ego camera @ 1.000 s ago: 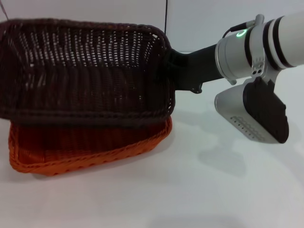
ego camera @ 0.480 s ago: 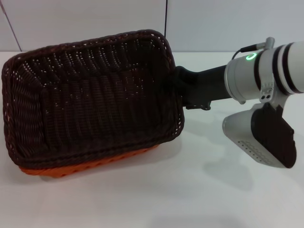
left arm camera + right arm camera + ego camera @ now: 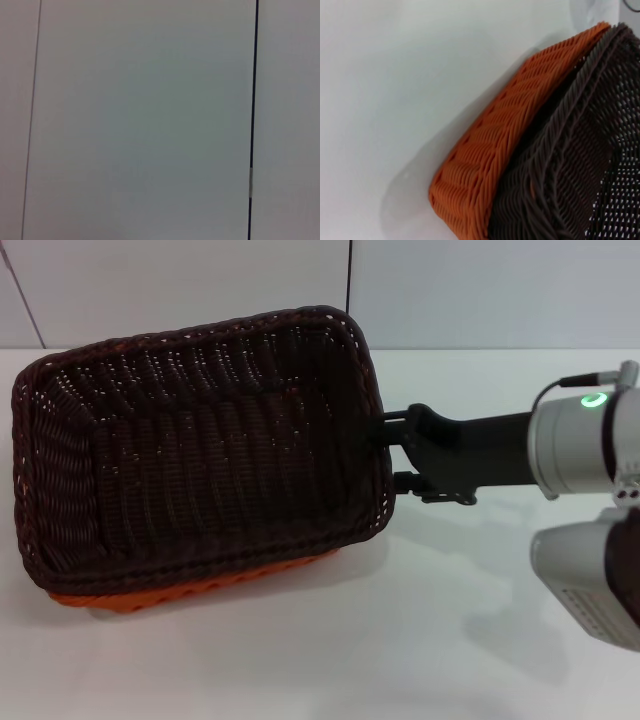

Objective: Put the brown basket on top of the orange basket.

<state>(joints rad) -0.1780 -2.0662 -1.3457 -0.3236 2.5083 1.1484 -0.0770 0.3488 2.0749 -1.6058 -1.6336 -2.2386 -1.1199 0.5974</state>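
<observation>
Nesting lower now, brown basket (image 3: 200, 440) in orange basket (image 3: 190, 590); right end effector (image 3: 392, 452) released, backed off.

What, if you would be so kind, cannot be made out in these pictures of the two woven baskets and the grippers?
- Bright orange woven basket: head view shows only a rim strip; the dark brown woven basket nested in it hides the rest.
- Right gripper: head view shows its fingers parted by the brown basket's rim; contact cannot be judged.
- Left gripper: in no view; the left wrist view shows only a pale panelled surface.
</observation>
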